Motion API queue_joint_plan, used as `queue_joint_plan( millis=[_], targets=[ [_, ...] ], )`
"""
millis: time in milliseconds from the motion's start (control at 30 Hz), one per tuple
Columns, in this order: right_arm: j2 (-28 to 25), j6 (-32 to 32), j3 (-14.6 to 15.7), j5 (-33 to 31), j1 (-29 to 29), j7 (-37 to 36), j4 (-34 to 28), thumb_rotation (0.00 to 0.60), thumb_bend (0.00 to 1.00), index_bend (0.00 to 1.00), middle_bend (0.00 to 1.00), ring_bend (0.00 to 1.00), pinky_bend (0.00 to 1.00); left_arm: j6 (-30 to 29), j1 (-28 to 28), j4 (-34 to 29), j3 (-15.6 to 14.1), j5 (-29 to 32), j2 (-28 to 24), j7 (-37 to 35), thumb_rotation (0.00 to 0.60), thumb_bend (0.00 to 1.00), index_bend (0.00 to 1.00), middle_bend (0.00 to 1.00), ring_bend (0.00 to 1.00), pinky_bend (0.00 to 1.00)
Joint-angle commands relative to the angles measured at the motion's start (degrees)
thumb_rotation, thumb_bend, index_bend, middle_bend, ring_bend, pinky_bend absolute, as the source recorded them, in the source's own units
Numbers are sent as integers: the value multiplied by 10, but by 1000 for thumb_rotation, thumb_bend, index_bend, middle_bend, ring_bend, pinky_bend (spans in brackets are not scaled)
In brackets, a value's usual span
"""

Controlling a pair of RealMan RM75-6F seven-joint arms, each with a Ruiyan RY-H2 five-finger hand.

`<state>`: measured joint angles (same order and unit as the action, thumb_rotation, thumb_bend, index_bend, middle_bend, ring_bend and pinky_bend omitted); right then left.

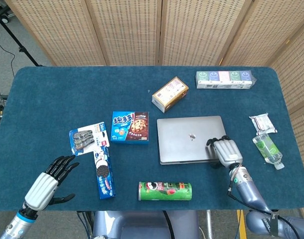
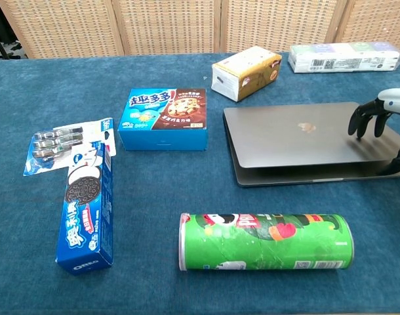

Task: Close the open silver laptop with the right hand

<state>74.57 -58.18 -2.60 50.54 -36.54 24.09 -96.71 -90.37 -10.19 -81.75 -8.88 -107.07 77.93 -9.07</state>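
Note:
The silver laptop (image 1: 189, 139) lies right of the table's centre, its lid (image 2: 298, 134) lowered almost flat. In the chest view a thin gap still shows along its front edge. My right hand (image 1: 225, 152) rests on the lid's near right corner, with its dark fingers (image 2: 362, 120) pressing down on top and the thumb at the laptop's front edge. It holds nothing. My left hand (image 1: 47, 181) hovers at the table's near left corner, fingers spread and empty.
A green chip can (image 2: 265, 241) lies just in front of the laptop. A blue cookie box (image 1: 130, 127) and a yellow box (image 1: 170, 93) sit to its left and behind. An Oreo box (image 1: 103, 172), a bottle (image 1: 267, 151) and a tissue pack (image 1: 225, 79) lie further off.

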Motion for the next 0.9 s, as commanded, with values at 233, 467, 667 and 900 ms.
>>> queue_joint_plan(
  millis=[233,467,667,900],
  targets=[
    [6,9,1,4,5,-6,11,600,2,294,306,361,164,-2,0,0,0,-1,0,0,600,3,131,0,75,91],
    [13,17,0,3,6,-5,17,600,2,293,305,361,164,-1,1,-1,0,0,-1,1,600,3,131,0,75,91],
    [22,24,1,4,9,-9,28,600,2,292,303,361,164,-2,1,-1,1,0,-1,1,600,3,131,0,75,91],
    [23,24,-1,10,11,-11,32,600,2,290,301,361,164,-2,1,-1,1,1,-1,2,600,3,132,0,75,91]
  ],
)
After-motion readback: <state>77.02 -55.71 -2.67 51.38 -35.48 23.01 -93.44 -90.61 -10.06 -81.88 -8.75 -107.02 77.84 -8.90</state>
